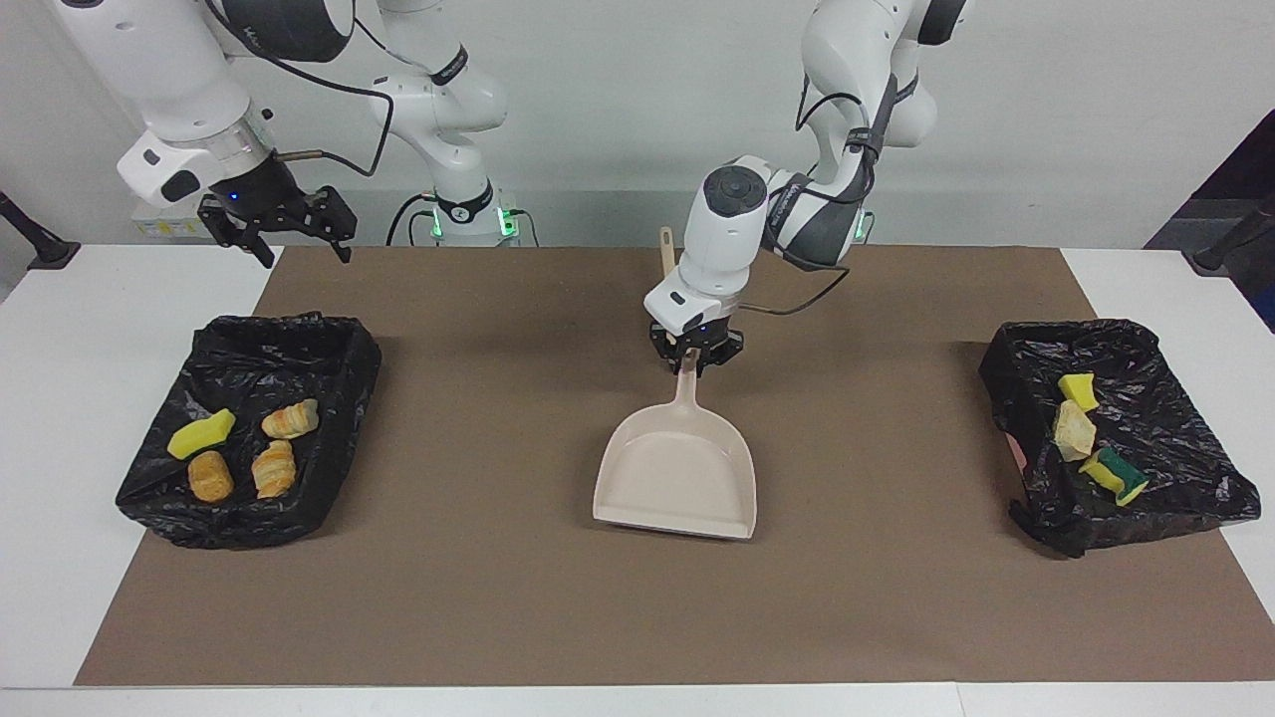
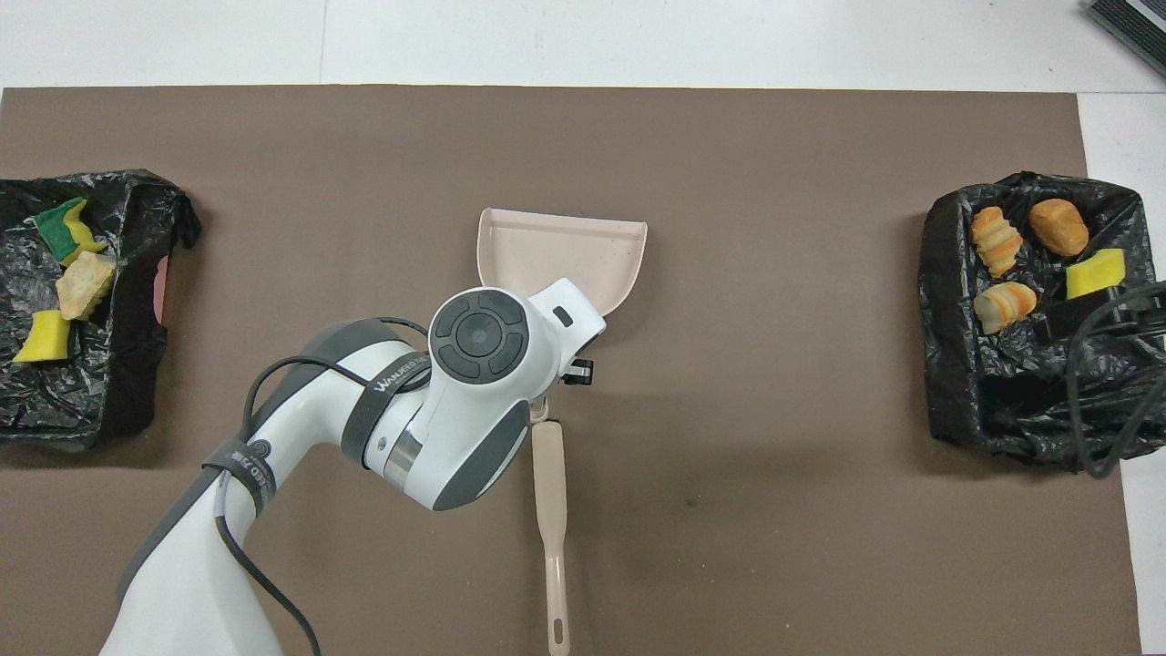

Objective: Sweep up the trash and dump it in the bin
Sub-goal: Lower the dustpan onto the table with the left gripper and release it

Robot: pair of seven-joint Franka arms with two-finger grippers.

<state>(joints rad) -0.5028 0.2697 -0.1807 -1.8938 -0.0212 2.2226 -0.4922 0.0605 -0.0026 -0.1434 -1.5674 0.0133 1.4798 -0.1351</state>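
Observation:
My left gripper [image 1: 694,357] is shut on the handle of the beige dustpan [image 1: 677,473], which sits low over the middle of the mat with its pan empty. From overhead my left wrist covers most of the handle, and only the dustpan's [image 2: 565,251] scoop and the tip of the handle show. The beige brush [image 2: 549,492] lies on the mat just nearer the robots than the pan. Trash lies in two black-lined bins: a yellow sponge [image 1: 199,433], croissants [image 1: 290,419] and bread [image 1: 210,476] in one, sponge pieces [image 1: 1078,390] in the other. My right gripper [image 1: 291,237] waits open in the air.
One bin [image 1: 279,344] stands at the right arm's end of the brown mat [image 1: 498,597], the other bin [image 1: 1175,418] at the left arm's end. My right gripper [image 2: 1084,314] and its cables hang over the first one.

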